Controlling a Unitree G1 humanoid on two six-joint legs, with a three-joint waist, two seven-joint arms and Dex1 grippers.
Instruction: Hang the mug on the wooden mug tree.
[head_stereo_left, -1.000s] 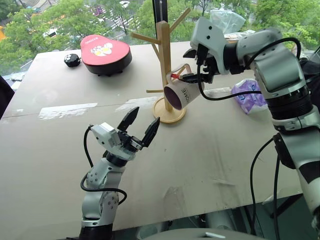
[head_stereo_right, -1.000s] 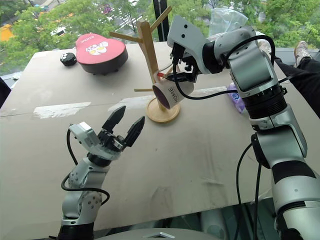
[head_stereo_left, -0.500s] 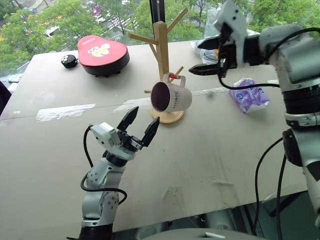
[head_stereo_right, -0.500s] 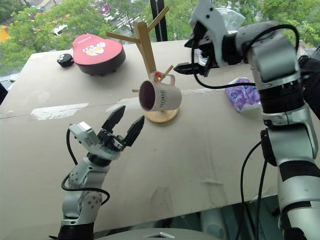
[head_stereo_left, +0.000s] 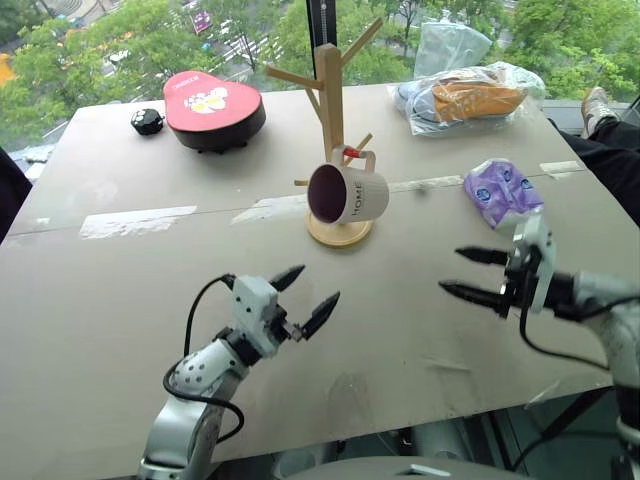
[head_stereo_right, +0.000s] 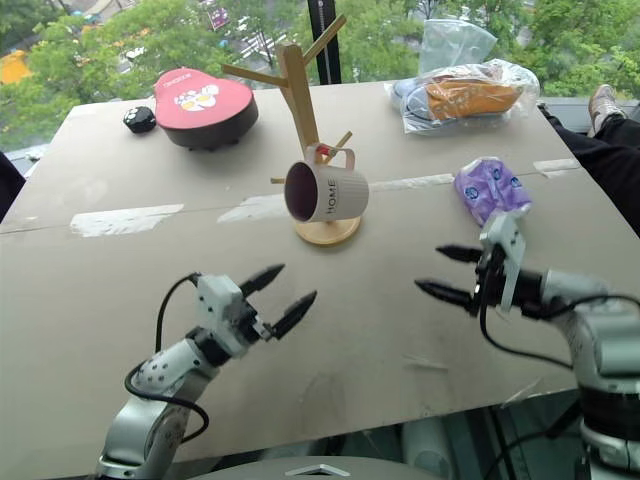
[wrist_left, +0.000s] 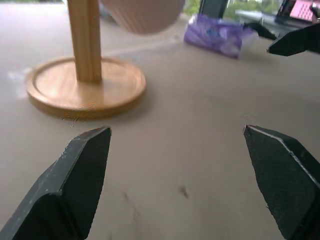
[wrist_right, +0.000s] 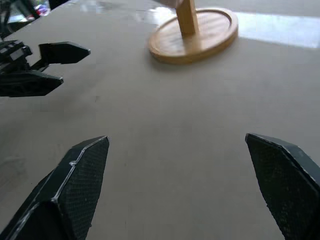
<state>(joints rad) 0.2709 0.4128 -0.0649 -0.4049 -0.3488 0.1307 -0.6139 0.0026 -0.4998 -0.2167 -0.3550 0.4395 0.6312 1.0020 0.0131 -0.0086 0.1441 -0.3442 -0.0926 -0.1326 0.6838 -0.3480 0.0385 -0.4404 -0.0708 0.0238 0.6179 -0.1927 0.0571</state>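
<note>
Two grippers hang low over the near part of the table, both empty with their fingers spread wide: the left gripper near the front edge, the right gripper off to the other side, just short of a purple packet. A second ago the right gripper was up at the tree with the mug in its fingers; half a second ago it had let go and was lifting clear, and now it has dropped right down and back toward the robot, while the left arm has sunk a little too. Beyond them, at mid-table, the mug hangs by its handle from a lower peg of the wooden mug tree, mouth tipped toward the robot, untouched by either gripper. By the look of it the hanging is done and the arms are retreating. Farther back sit a red tin and some bagged items.
</note>
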